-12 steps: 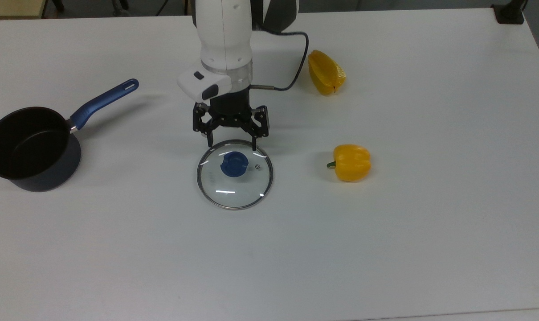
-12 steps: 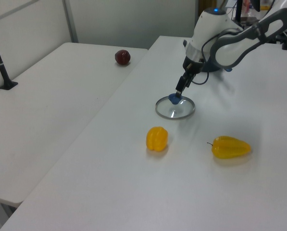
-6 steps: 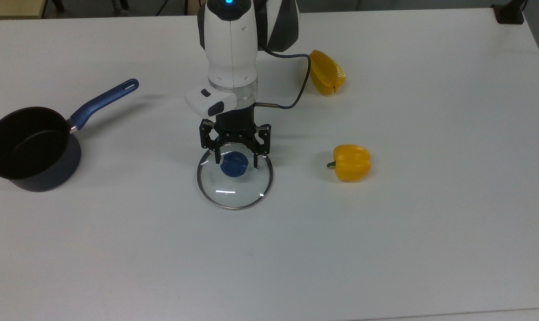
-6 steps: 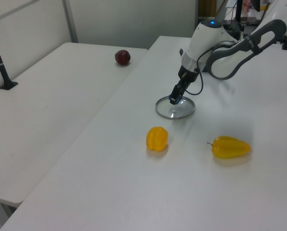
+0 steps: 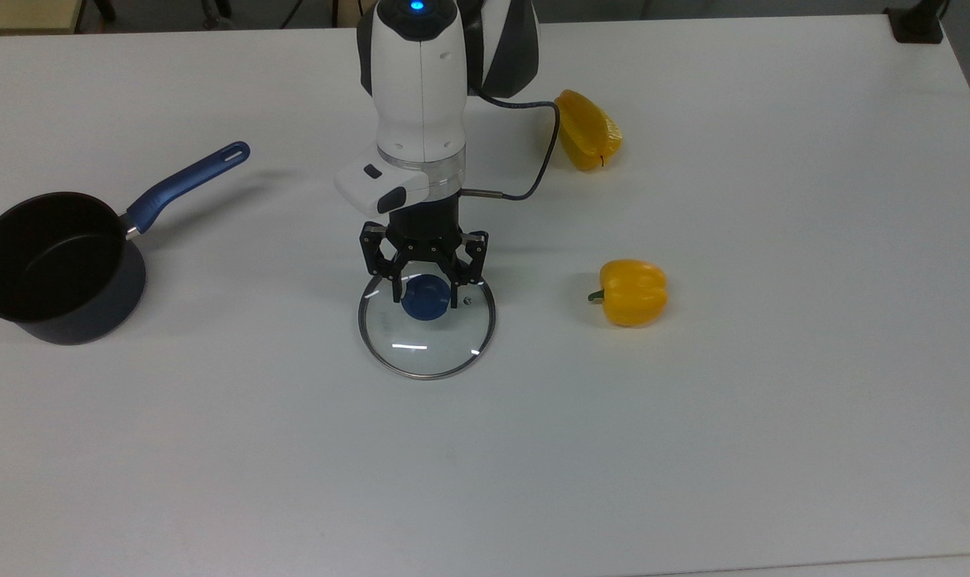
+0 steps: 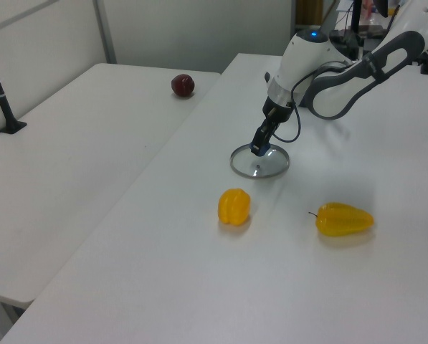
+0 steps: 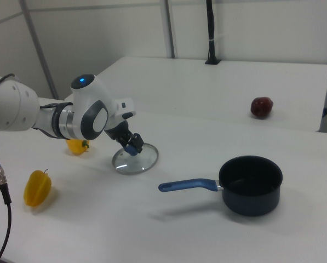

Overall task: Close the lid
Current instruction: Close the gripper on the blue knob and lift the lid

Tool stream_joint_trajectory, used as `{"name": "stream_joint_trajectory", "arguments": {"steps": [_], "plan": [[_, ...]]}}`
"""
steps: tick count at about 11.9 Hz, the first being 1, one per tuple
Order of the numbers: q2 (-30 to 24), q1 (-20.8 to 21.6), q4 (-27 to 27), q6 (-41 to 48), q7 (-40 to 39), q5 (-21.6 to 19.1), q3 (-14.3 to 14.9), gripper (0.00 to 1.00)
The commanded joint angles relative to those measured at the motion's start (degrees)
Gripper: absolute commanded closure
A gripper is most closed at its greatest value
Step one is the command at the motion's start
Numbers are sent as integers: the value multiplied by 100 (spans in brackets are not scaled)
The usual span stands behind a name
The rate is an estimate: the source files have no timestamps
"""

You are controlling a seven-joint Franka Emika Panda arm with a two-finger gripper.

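On the white table [image 5: 693, 449], the lid [image 5: 427, 340] lying flat near the middle, the gripper [image 5: 423, 302] lowered over its blue knob [image 5: 425, 298], 2 fingers close on either side, firm contact unclear, saucepan [image 5: 52, 268] well apart at the top view's left, 2 yellow peppers [image 5: 632, 292] at the top view's right.

Top view: cam high over the table [image 5: 693, 449], looking steeply down, arm base at far edge. Left view: cam off one table end, mid-height, facing along it, set back. Right view: cam off opposite end, lower, nearer. All 3 share lid [image 5: 426, 328] [image 6: 259, 161] [image 7: 135, 158]; top + right views share pan [image 5: 56, 268] [image 7: 251, 184].
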State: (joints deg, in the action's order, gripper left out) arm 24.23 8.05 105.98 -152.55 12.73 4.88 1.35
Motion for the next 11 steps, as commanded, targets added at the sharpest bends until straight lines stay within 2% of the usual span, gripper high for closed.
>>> {"name": "stream_joint_trajectory", "arguments": {"steps": [1,2,3,4,6,7,9,10,11], "plan": [[47,56,-34,-56,168,172,23,16],[47,56,-34,-56,168,172,23,22],[55,65,-25,-56,168,180,23,35],[55,65,-7,-56,168,250,23,41],[38,65,-7,-30,168,286,23,62],[-6,56,-7,-12,177,286,23,69],[-198,13,-42,93,273,277,40,71],[-330,-14,-190,415,326,277,84,71],[-366,-92,-636,1071,344,242,102,71]]}}
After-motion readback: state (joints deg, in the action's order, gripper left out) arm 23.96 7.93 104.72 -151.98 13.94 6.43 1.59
